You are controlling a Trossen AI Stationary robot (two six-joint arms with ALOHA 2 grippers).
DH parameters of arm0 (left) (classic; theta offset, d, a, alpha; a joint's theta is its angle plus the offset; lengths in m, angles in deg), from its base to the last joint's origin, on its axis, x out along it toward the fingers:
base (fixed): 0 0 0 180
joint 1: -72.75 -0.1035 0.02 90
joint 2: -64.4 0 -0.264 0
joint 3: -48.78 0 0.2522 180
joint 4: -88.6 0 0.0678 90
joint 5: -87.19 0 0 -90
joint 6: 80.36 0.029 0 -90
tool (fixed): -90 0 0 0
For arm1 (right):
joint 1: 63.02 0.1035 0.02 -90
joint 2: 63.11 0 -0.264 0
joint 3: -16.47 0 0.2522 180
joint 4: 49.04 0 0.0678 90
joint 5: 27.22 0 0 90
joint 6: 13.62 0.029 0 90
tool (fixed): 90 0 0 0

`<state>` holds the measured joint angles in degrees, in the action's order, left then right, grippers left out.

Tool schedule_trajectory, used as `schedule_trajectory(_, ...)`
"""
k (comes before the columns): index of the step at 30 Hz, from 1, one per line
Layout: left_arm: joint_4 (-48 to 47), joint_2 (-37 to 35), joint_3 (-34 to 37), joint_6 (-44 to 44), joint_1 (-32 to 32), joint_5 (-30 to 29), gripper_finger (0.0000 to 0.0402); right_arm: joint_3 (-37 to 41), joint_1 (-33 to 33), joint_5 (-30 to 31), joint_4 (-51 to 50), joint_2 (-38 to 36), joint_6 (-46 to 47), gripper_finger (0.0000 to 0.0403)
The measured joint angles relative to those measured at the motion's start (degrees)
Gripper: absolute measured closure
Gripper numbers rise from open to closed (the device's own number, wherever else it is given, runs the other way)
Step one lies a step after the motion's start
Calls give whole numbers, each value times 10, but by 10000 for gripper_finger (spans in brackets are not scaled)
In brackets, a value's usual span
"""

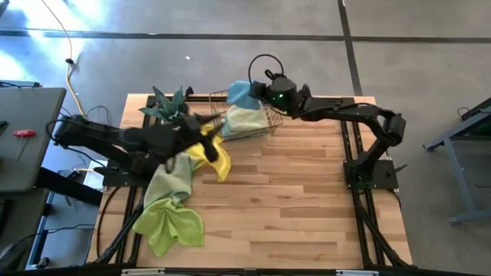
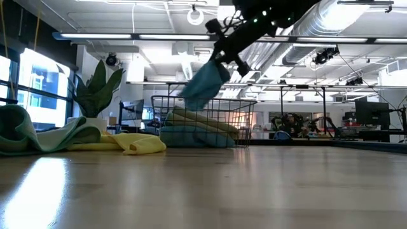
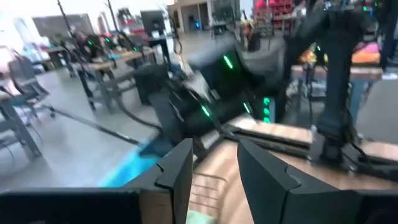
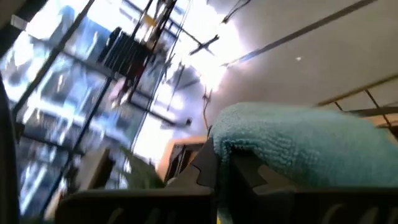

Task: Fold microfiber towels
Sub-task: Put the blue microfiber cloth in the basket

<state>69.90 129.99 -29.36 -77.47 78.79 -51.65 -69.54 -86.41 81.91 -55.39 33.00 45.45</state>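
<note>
The light blue towel point(image 1: 240, 93) hangs over the far wire basket point(image 1: 265, 126), pinched in the right hand point(image 1: 257, 90). It could snag on the basket rim and tip the basket. The left hand point(image 3: 211, 168) is partly open and holds nothing, near the yellow towel point(image 1: 216, 157). Only the low view shows the towel hanging down past the basket rim.

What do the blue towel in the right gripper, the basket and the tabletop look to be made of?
Blue towel: soft looped microfiber, matte; the nubby pile shows in the right wrist view, pinched in the right gripper. Basket: thin metal wire, likely coated; open grid you can see through. Table: wood planks, light with a slight sheen; strip seams and grain are visible, probably butcher block.
</note>
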Motion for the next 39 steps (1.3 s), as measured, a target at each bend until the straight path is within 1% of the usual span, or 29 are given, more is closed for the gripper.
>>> schedule_trajectory(3,-21,-50,0,21,0,-3,284,0,10,40,24,30,55,403)
schedule_trajectory(6,-53,-93,0,34,0,-3,284,0,20,62,64,62,105,403)
schedule_trajectory(10,-109,-134,0,44,0,-2,284,0,34,106,98,95,151,403)
schedule_trajectory(12,-134,-149,0,43,0,-3,284,0,34,117,116,99,169,403)
schedule_trajectory(14,-161,-161,0,42,0,-2,284,0,32,139,142,97,157,403)
schedule_trajectory(17,-193,-171,0,28,0,-2,284,0,31,173,134,92,103,403)
schedule_trajectory(18,-205,-173,0,24,0,-1,284,0,32,175,109,92,106,403)
schedule_trajectory(19,-214,-175,0,23,0,2,284,0,32,173,77,95,128,403)
schedule_trajectory(21,-226,-175,0,23,0,2,284,0,32,148,23,104,194,403)
schedule_trajectory(23,-232,-175,0,23,0,2,284,0,36,128,10,115,232,403)
schedule_trajectory(28,-255,-169,0,39,-8,0,284,0,54,137,35,127,234,403)
schedule_trajectory(32,-294,-146,0,-7,-45,7,284,0,58,137,-4,127,234,403)
schedule_trajectory(35,-300,-123,0,-29,-69,27,284,0,59,126,-17,128,259,402)
schedule_trajectory(39,-284,-90,0,-33,-87,57,284,0,64,111,-21,128,260,402)
